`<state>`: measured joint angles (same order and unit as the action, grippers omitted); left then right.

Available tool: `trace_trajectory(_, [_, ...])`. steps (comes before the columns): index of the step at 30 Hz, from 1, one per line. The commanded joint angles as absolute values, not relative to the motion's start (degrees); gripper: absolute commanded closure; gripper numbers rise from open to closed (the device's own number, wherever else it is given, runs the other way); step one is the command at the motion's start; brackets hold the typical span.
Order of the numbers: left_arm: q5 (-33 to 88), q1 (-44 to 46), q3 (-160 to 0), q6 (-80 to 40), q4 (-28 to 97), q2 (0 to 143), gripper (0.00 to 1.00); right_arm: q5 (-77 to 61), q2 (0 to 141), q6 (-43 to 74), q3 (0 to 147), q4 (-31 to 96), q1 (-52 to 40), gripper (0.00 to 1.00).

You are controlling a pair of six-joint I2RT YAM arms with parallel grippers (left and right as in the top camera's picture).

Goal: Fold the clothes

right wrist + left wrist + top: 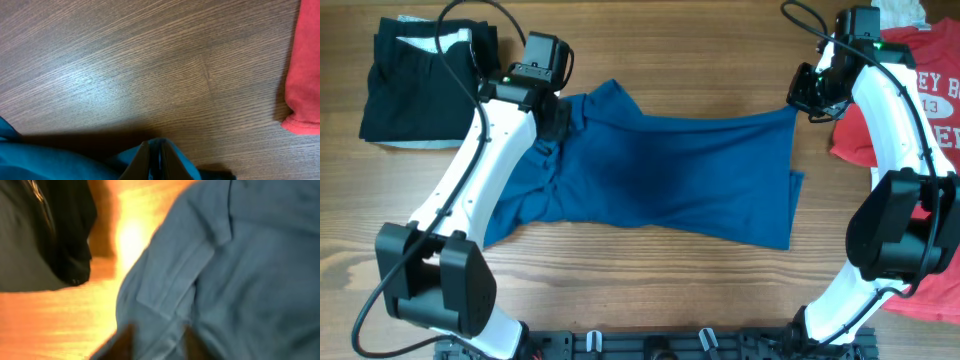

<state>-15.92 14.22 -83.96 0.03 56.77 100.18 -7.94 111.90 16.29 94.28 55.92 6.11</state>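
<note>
Garments are counted as three: one dark-blue shirt (660, 180) spread at the middle of the table (670, 60), one black piece (415, 85) folded far left, one red T-shirt (930, 100) at the right edge. The shirt's right corner is pinched tight by the right gripper (156, 162). The left gripper (157, 347) is set on the shirt's left side; its grip is just opening.

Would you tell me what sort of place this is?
Likely a robot lab: left arm and right arm at a wooden table, a blue shirt between them, red shirt and black garment aside.
</note>
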Motion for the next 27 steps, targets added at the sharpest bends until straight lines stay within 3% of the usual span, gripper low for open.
trace_trajectory(1, [-12.67, 13.45, -83.20, -0.49, 57.93, 101.97, 0.41, -8.60, 110.78, 15.18, 95.26, 55.94, 6.35, 0.91])
trace_trajectory(7, [-10.02, 10.90, -74.81, -0.19, 54.35, 102.35, 0.43, -8.60, 110.78, 15.00, 95.24, 55.99, 6.35, 0.90])
trace_trajectory(12, [-2.07, 8.43, -69.19, 7.53, 47.18, 102.35, 0.43, -8.60, 110.78, 15.00, 95.24, 55.99, 6.35, 0.90])
trace_trajectory(18, [-1.89, 6.04, -67.33, 14.33, 43.35, 102.56, 0.47, -8.58, 110.78, 15.00, 95.24, 55.99, 6.35, 0.89])
trace_trajectory(27, [0.91, 3.09, -67.31, 15.20, 41.69, 103.96, 0.49, -8.58, 110.78, 15.03, 95.24, 55.99, 6.35, 0.87])
